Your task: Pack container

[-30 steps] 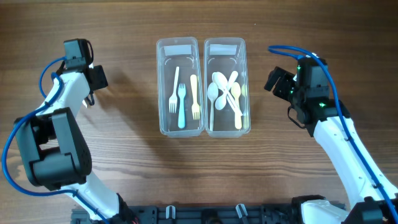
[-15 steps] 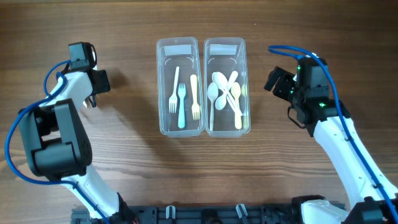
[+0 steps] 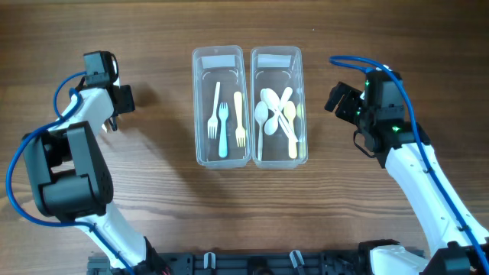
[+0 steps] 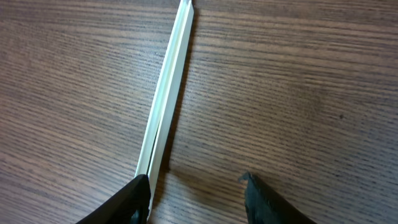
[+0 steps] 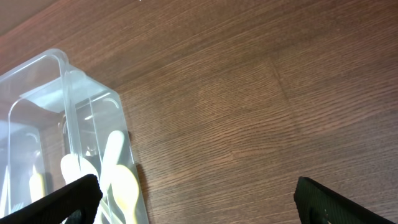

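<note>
Two clear containers stand side by side mid-table. The left container [image 3: 218,55] holds three forks [image 3: 223,122], and the right container [image 3: 276,57] holds several spoons [image 3: 276,114]. My left gripper [image 3: 122,99] is well to the left of them, low over the wood. In the left wrist view its jaws stand apart [image 4: 196,186], and a long thin white strip [image 4: 168,93] runs along the left finger's inner side; I cannot tell what the strip is. My right gripper [image 3: 340,99] is open wide [image 5: 199,199] to the right of the spoon container [image 5: 68,81], with nothing between its fingers.
Bare brown wooden table [image 3: 153,191] surrounds both containers. Blue cables [image 3: 65,95] loop along each arm. A black rail [image 3: 252,263] runs along the front edge.
The left arm has moved slightly down, toward the table. The right arm and both containers have not moved.
</note>
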Motion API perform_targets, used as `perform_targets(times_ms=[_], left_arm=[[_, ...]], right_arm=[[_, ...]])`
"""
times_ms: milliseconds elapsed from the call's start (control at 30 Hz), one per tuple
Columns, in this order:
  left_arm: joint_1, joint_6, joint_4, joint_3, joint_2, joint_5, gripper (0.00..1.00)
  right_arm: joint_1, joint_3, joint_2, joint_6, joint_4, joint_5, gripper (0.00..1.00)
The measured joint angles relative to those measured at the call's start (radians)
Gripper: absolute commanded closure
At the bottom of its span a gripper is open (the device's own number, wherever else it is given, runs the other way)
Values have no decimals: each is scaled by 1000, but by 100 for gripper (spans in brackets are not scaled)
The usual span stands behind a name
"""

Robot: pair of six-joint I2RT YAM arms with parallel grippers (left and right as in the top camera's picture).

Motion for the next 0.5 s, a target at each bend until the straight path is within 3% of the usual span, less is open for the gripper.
perform_targets(times_ms=[500], left_arm=[[30, 15, 13, 0, 0, 1, 49]], right_arm=[[0, 0, 0, 0, 0, 0, 0]])
